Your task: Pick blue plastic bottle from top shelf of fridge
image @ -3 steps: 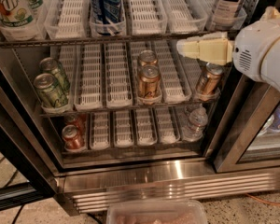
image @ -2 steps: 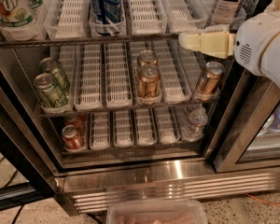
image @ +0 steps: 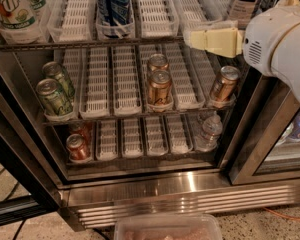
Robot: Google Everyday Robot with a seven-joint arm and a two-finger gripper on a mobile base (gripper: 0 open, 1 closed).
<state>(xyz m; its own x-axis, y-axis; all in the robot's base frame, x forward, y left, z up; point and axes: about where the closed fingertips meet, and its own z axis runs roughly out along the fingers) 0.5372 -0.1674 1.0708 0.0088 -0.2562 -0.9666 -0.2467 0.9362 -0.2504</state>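
Observation:
A plastic bottle stands at the right end of the top shelf. Only its lower part shows, with a white and dark label. The top shelf is a wire rack with white slotted lane trays inside the steel-framed fridge. My gripper is cream-coloured and points left from the white arm at the right. It hovers in front of the top shelf's front edge, just left of and below the bottle, apart from it.
A blue Pepsi bottle and a green-and-white 7UP bottle stand further left on the top shelf. Green cans and bronze cans stand on the middle rack. A red can and a clear bottle stand below. A plastic tub lies on the floor.
My gripper and arm have risen slightly near the top shelf's front edge. Nothing in the fridge has moved.

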